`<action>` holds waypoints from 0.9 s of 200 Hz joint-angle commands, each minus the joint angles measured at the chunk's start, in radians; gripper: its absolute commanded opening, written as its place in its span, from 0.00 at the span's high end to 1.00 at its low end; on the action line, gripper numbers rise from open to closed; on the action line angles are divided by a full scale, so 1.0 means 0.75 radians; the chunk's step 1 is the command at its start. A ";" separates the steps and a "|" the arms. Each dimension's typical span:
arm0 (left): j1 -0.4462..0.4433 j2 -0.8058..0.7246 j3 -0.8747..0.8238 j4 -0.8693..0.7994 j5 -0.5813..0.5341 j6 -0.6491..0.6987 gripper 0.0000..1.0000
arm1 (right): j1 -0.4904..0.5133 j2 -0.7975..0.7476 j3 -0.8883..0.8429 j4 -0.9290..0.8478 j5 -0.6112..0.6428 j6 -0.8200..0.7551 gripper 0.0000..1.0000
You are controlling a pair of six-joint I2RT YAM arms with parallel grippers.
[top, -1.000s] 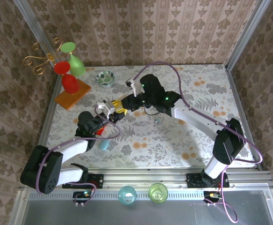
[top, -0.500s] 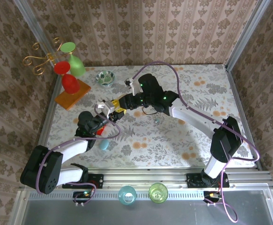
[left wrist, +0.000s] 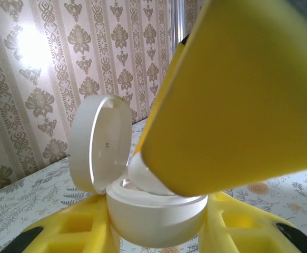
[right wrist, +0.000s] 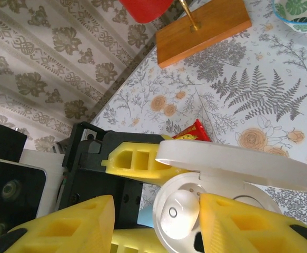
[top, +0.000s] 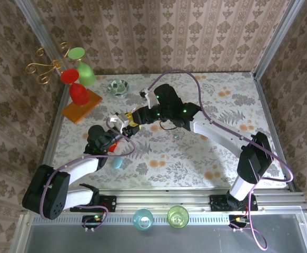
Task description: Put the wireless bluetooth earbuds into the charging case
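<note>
My left gripper point(left wrist: 156, 229) is shut on the white round charging case point(left wrist: 153, 216), held upright with its lid point(left wrist: 98, 142) hinged open to the left. One whitish earbud point(right wrist: 177, 211) lies in a socket of the case point(right wrist: 166, 237), under the raised lid point(right wrist: 237, 163). My right gripper point(right wrist: 156, 226) hovers over the case mouth, open. Its right finger point(right wrist: 248, 226) is next to the earbud and its left finger stands well off. From above, both grippers meet at the case point(top: 124, 121) left of the table's middle. The large yellow right finger point(left wrist: 237, 95) hides much of the case's inside.
A green-patterned white bowl point(top: 118, 87) sits at the back. A wooden stand point(top: 81, 105) with red and green glasses stands at the back left. A red packet point(right wrist: 192, 132) and a pale blue object point(top: 116, 162) lie under the left arm. Two cups point(top: 142, 217) stand on the front rail.
The right arm has shifted slightly left over the case. The left arm and the case have stayed where they were.
</note>
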 commanded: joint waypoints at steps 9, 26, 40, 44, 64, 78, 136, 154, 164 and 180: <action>0.000 -0.033 -0.012 0.124 0.006 0.012 0.84 | -0.007 -0.093 -0.010 -0.026 0.071 -0.054 0.50; 0.001 -0.035 -0.014 0.128 0.012 0.012 0.84 | -0.007 -0.143 -0.045 0.002 0.093 -0.076 0.48; 0.001 -0.035 -0.014 0.127 0.023 0.017 0.84 | -0.007 -0.179 -0.068 0.021 0.119 -0.090 0.47; 0.000 -0.035 -0.014 0.128 0.029 0.018 0.84 | -0.008 -0.187 -0.075 0.025 0.128 -0.092 0.47; 0.003 -0.035 -0.016 0.123 0.066 0.030 0.84 | -0.011 -0.224 -0.099 0.054 0.200 -0.085 0.46; 0.006 -0.037 -0.010 0.111 0.112 0.029 0.84 | -0.017 -0.228 -0.097 0.061 0.230 -0.069 0.46; 0.004 -0.057 -0.010 0.137 0.252 0.036 0.84 | -0.071 -0.061 0.108 -0.156 0.246 -0.008 0.46; 0.004 -0.059 -0.008 0.137 0.236 0.035 0.84 | -0.071 -0.032 0.144 -0.208 0.225 -0.034 0.46; 0.004 -0.058 -0.004 0.137 0.193 0.017 0.84 | -0.069 -0.029 0.144 -0.219 0.207 -0.047 0.46; 0.006 -0.057 -0.004 0.147 0.077 -0.030 0.84 | -0.071 -0.047 0.118 -0.221 0.163 -0.064 0.46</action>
